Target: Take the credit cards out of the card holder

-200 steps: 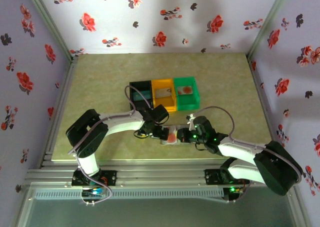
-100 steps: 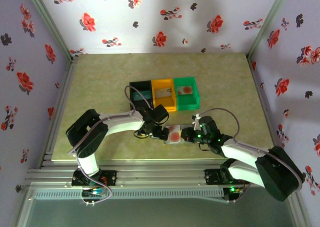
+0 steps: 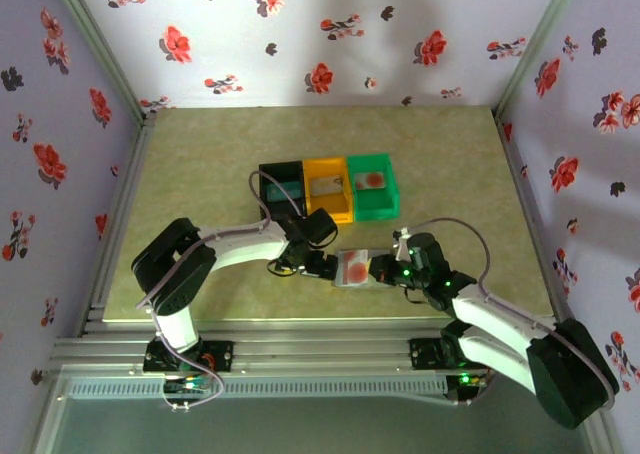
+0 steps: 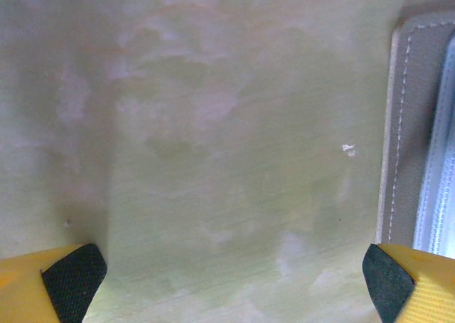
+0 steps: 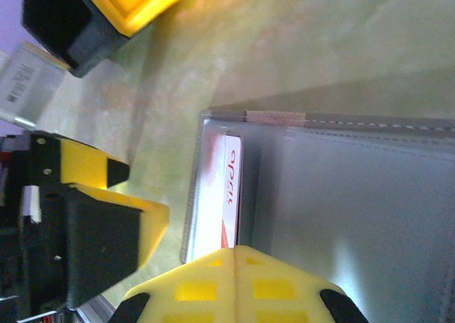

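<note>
Top external view: flat grey-silver two-panel card holder [image 5: 355,195] lies open on pale green marbled table [image 3: 200,174], between the two claws. Row of black, orange, green plastic bins [image 3: 327,189] sits just beyond it.
Left claw [image 4: 229,277]: jaws spread wide, nothing between them. Pads low over bare table just beside holder's stitched left edge, prob. placed to pin or catch that edge.
Right claw [image 3: 385,270]: at holder's right side. Yellow fingers sit over the clear sleeves, prob. steadying holder. Nearly closed. Clamped on holder or not: can't tell.
Pale credit card w/ red-orange print [image 5: 229,184]: tucked in holder's clear sleeve, left panel, not yet out.
Hidden: any other cards in holder not made out. Bin contents too small to tell. Holder cut off at frame edge in both wrist views.
</note>
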Tool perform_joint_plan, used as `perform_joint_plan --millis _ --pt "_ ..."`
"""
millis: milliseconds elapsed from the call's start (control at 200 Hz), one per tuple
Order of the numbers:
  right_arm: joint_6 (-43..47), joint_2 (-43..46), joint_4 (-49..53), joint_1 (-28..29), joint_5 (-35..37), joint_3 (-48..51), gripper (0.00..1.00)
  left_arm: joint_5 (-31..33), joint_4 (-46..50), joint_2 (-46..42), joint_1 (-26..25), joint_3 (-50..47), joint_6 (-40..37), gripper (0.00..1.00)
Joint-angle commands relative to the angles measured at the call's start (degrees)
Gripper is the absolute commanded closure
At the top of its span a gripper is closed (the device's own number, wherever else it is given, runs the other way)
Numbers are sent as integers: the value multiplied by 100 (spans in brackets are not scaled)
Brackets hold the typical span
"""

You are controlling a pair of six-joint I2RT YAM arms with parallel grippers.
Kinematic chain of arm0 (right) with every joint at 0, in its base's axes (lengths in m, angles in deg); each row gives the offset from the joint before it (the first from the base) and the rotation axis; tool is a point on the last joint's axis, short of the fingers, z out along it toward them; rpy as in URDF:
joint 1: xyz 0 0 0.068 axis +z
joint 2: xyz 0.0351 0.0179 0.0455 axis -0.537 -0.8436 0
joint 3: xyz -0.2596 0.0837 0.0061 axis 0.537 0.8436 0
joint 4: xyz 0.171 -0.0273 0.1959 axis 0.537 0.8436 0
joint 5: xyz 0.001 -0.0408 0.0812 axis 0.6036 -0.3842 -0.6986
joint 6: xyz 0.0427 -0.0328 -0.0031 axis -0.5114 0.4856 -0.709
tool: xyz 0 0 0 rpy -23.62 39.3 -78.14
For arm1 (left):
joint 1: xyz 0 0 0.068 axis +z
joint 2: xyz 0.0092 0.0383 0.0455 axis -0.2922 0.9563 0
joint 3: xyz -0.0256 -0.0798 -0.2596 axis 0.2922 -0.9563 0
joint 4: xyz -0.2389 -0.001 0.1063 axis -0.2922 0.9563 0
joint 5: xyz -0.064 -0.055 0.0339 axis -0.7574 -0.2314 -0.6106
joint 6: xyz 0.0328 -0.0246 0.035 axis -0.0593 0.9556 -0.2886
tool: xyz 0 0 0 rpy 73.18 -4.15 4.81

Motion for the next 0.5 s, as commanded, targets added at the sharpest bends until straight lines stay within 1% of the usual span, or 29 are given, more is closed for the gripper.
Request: perform_joint_plan --millis 0,335,495 --pt "85 168 503 -57 137 -122 100 -474 195 240 22 -120 38 0" --pt "234 814 1077 -338 87 -170 100 -452 271 174 40 -89 1 0" --pt "286 935 1230 -426 23 -179 100 -452 260 159 49 -116 1 0"
